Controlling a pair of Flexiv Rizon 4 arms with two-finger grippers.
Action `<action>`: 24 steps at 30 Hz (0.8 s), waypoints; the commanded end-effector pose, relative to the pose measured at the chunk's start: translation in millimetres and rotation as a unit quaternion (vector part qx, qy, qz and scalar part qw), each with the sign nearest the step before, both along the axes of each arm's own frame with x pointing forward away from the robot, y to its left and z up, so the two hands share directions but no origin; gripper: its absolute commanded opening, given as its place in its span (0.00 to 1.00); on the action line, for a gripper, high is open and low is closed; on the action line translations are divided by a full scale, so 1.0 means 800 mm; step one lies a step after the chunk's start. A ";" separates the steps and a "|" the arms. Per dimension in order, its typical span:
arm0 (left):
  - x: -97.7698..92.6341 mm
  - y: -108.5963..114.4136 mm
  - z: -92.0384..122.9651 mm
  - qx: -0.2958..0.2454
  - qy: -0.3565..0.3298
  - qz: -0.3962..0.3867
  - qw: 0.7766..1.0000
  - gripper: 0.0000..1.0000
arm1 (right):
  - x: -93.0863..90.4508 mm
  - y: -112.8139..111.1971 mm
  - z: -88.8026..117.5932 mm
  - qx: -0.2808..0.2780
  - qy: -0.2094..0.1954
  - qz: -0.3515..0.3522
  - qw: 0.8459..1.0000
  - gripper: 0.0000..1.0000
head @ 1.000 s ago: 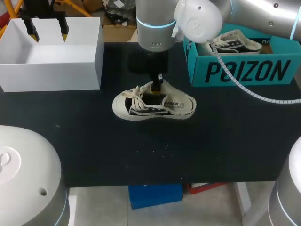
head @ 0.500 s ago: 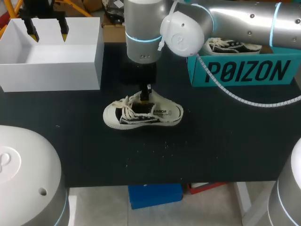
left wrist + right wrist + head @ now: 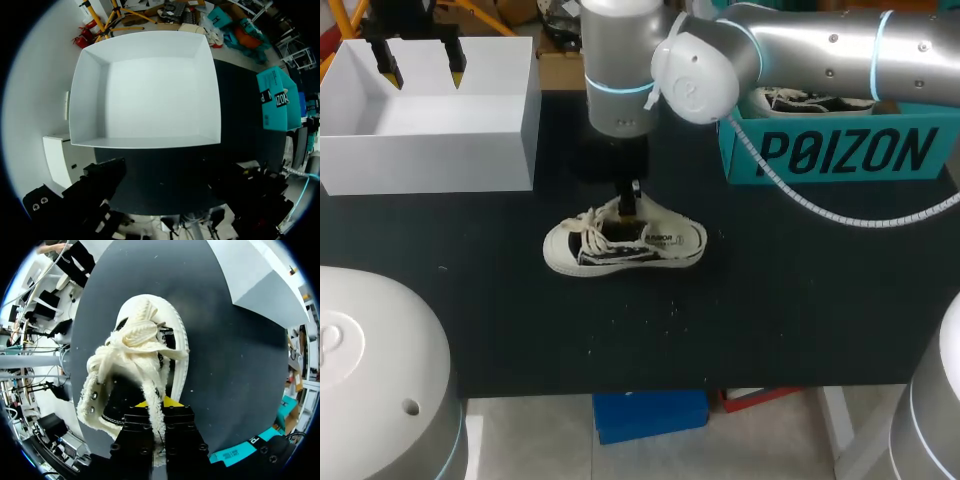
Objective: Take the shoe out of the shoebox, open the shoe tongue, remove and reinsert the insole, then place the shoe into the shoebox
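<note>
Over the last second my right arm has carried the shoe (image 3: 623, 246) leftward across the black table (image 3: 770, 310), away from the teal shoebox; in the last half second it has barely shifted.

At the far left stands the open white box (image 3: 430, 150). My left gripper (image 3: 421, 66) hangs over its back part with its fingers spread wide and nothing between them; from the left wrist I look straight down into the white box (image 3: 90, 100), well clear of its walls.

In the middle the shoe lies on its sole line, toe to the left, laces loose. I cannot tell whether it rests on the table or hangs just above it. My right gripper (image 3: 629, 203) comes down on its far side near the middle. From the right wrist, the right gripper (image 3: 154, 406) pinches the frayed collar of the shoe (image 3: 142, 340) between both fingers.

At the right, the teal shoebox (image 3: 840, 152) sits at the table's back edge, well apart from the shoe, with a second shoe (image 3: 807, 100) inside.
</note>
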State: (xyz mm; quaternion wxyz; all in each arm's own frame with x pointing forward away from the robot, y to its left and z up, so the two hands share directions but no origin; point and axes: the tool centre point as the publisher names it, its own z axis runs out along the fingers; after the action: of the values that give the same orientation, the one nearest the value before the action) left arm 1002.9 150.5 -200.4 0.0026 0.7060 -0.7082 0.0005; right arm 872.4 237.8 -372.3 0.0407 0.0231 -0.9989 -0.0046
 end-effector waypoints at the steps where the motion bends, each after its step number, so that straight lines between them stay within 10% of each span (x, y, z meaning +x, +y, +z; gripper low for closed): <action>1: -0.001 -0.001 0.001 0.001 0.001 0.001 1.000 1.00 | 0.004 -0.004 -0.015 0.007 0.002 -0.011 1.000 0.00; 2: -0.001 -0.001 0.001 0.001 0.001 0.001 1.000 1.00 | 0.005 -0.006 -0.017 0.005 -0.001 -0.017 1.000 0.00; 3: -0.001 -0.001 0.001 0.001 0.001 0.001 1.000 1.00 | 0.006 -0.007 -0.018 0.006 -0.005 -0.022 1.000 0.27; 4: -0.001 -0.001 0.001 0.001 0.001 0.001 1.000 1.00 | 0.005 -0.009 -0.015 0.007 -0.007 -0.027 1.000 1.00; 15: -0.001 -0.001 0.001 0.001 0.001 0.001 1.000 1.00 | 0.001 -0.036 0.062 0.031 -0.052 -0.064 0.996 1.00; 24: -0.001 -0.001 0.001 0.001 0.001 0.001 1.000 1.00 | -0.021 -0.044 0.115 0.240 -0.082 -0.038 0.967 1.00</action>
State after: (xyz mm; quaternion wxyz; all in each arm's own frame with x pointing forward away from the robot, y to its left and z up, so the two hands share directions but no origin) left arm 1002.8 150.5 -200.4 0.0026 0.7060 -0.7082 0.0005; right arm 868.4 232.1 -292.6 -0.0120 -0.0285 -0.9937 -0.1077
